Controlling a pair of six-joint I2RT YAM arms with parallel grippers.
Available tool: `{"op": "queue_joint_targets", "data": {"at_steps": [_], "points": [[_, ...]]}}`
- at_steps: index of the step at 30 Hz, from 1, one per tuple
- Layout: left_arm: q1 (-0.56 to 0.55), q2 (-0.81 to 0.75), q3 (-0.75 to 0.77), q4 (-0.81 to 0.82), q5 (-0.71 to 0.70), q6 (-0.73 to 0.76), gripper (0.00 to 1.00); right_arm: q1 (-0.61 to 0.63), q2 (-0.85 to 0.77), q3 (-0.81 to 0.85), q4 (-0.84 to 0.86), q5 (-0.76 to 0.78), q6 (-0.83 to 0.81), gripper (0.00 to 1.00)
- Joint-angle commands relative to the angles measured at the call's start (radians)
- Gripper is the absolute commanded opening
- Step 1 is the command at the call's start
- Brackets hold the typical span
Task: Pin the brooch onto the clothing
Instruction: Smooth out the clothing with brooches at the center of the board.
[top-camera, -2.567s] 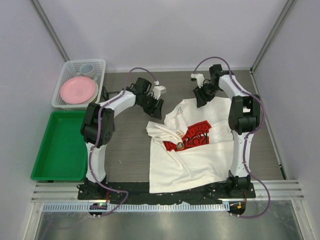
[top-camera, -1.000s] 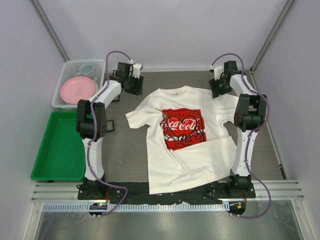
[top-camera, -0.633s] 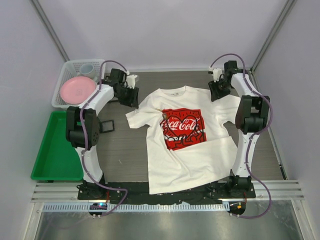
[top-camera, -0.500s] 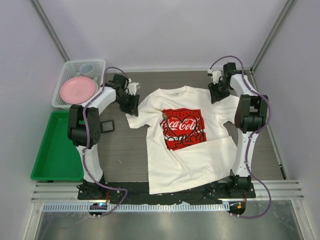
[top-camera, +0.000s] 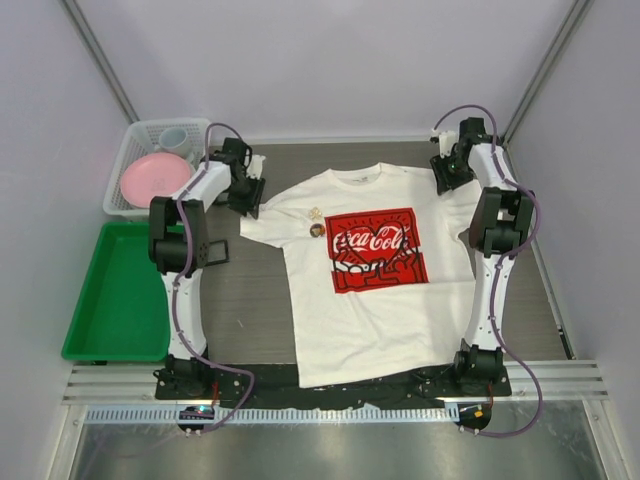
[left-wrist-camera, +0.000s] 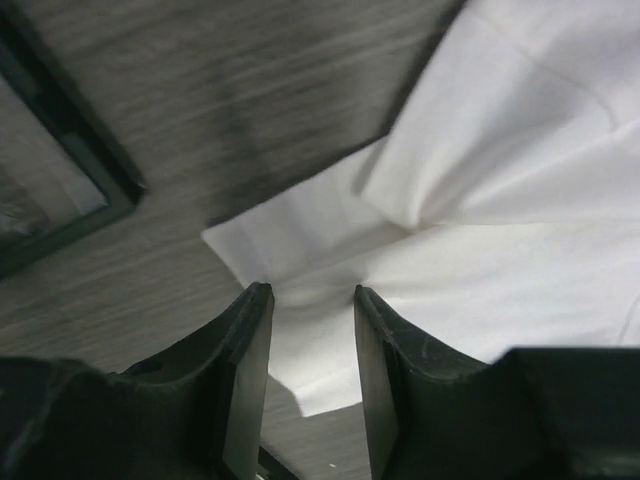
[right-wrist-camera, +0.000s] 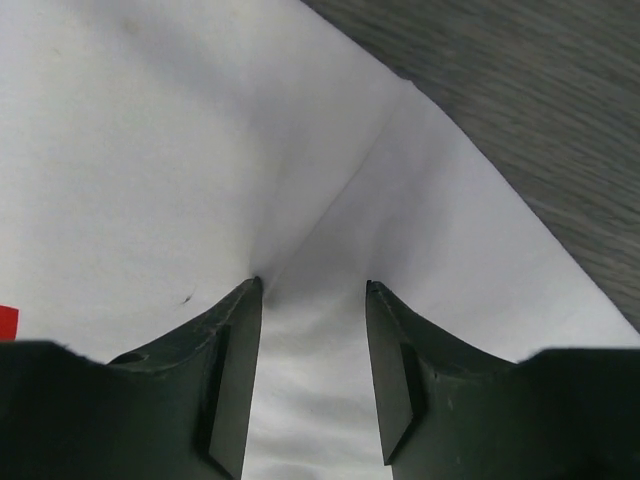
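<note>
- On the table (top-camera: 250, 320) the white T-shirt (top-camera: 370, 330) lies face up and spread nearly flat, with its collar away from the arm bases and its red Coca-Cola print (top-camera: 378, 250) fully showing.
- Just beside the print's upper corner, on the left arm's side, a small dark round piece rests on the chest cloth. I take it for the brooch (top-camera: 317, 229). A paler speck (top-camera: 316, 212) sits just above it, and I can't make out what that is.
- Whether the pin passes through the fabric is too small to tell from overhead. My reading is that the shirt is laid out ready, and what is left is to do the pinning or confirm it.
- The left gripper (top-camera: 247, 196) sits at the outer edge of the sleeve (top-camera: 262, 215) on its own side. From its wrist, the fingers (left-wrist-camera: 245, 350) stand partly apart with the sleeve hem gathered in the gap and creases fanning out from the tips. I can't tell whether they pinch the cloth or merely straddle it.
- The right gripper (top-camera: 446, 180) sits at the opposite shoulder. Its fingers (right-wrist-camera: 235, 350) are also partly apart over white cloth, and a fold line runs up to one tip — again I can't tell whether they hold it.
- The brooch lies well apart from both pairs of fingers, nearer the left pair. It shows in neither wrist view, and nothing touches it.
</note>
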Motion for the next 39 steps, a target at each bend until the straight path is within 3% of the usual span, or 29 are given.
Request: {"op": "queue_joint_targets", "data": {"at_steps": [1, 7, 14, 18, 27, 33, 37, 39], "points": [[0.029, 0.036, 0.096, -0.021, -0.058, 0.050, 0.45, -0.025, 0.083, 0.084, 0.032, 0.130, -0.016, 0.53], [0.019, -0.137, 0.007, 0.155, 0.141, 0.072, 0.56, -0.019, -0.073, 0.075, 0.008, 0.023, 0.001, 0.60], [-0.092, -0.072, 0.141, 0.049, 0.229, 0.027, 0.57, 0.047, -0.253, -0.086, -0.102, -0.149, -0.014, 0.59], [-0.112, -0.059, 0.098, 0.031, 0.223, 0.001, 0.56, 0.070, -0.305, -0.189, -0.207, -0.199, -0.047, 0.56], [-0.110, -0.081, -0.034, 0.019, 0.168, 0.007, 0.56, 0.104, -0.495, -0.673, -0.173, -0.187, -0.071, 0.51], [-0.081, -0.111, -0.069, 0.025, 0.194, 0.032, 0.55, 0.104, -0.548, -0.879, -0.149, -0.115, -0.123, 0.50], [-0.077, -0.157, -0.034, 0.121, 0.222, 0.032, 0.58, 0.104, -0.556, -0.837, -0.184, -0.133, -0.148, 0.50], [-0.077, -0.107, 0.068, 0.115, 0.199, 0.003, 0.59, 0.104, -0.540, -0.733, -0.201, -0.165, -0.140, 0.51]]}}
